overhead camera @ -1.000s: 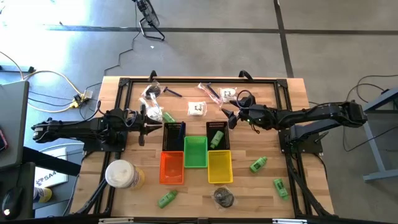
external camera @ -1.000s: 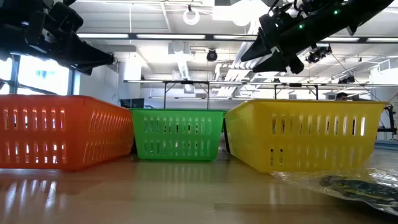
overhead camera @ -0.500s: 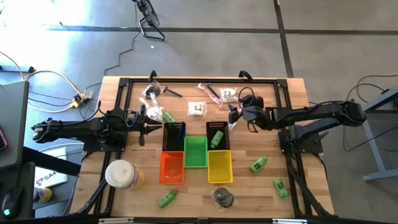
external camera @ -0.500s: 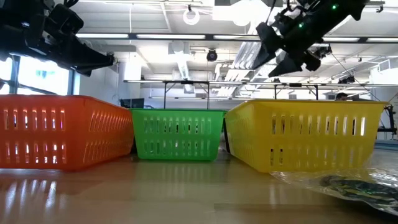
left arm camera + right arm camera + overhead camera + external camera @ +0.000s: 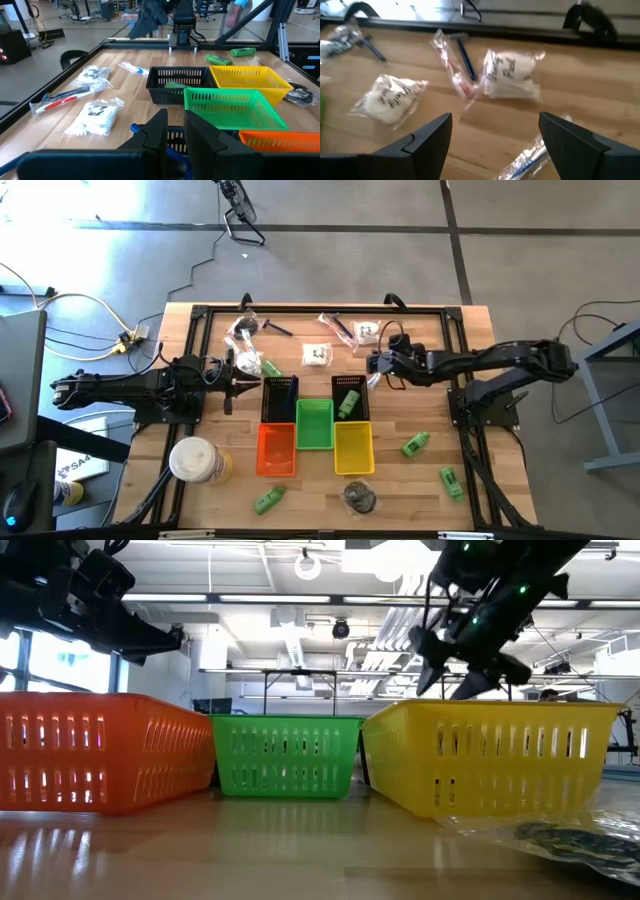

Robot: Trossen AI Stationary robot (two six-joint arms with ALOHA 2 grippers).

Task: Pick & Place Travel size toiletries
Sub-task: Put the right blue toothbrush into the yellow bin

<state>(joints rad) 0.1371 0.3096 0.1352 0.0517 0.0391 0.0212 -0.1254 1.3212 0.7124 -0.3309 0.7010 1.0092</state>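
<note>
While the right pincer (image 5: 372,364) hangs with its fingers spread wide and empty over the far right part of the worktop (image 5: 420,480), it points at the wrapped items lying there, which reads as lining up for a pick. Its wrist view shows what lies ahead: a clear-wrapped white pack (image 5: 512,74), a wrapped stick with red and blue parts (image 5: 457,70) just beside it, and a second white pack (image 5: 387,97) a little apart. A further wrapped stick (image 5: 527,157) lies close to the fingers, so a careless descent could catch it.

The left pincer (image 5: 250,388) waits at the left, level with the far black basket (image 5: 279,398), its fingers drawn narrow; whether the blue thing showing just below them in its wrist view is held cannot be told.

Baskets sit grouped mid-worktop, probably as sorting bins: a second black basket (image 5: 349,400) holding a green tube (image 5: 347,404), with the green basket (image 5: 314,423), orange basket (image 5: 276,450) and yellow basket (image 5: 353,448) nearer. More green tubes (image 5: 416,444) lie loose at the near right and near left, well apart from both arms. A round white container (image 5: 194,460) stands at the near left, clear of the right arm's reach.
</note>
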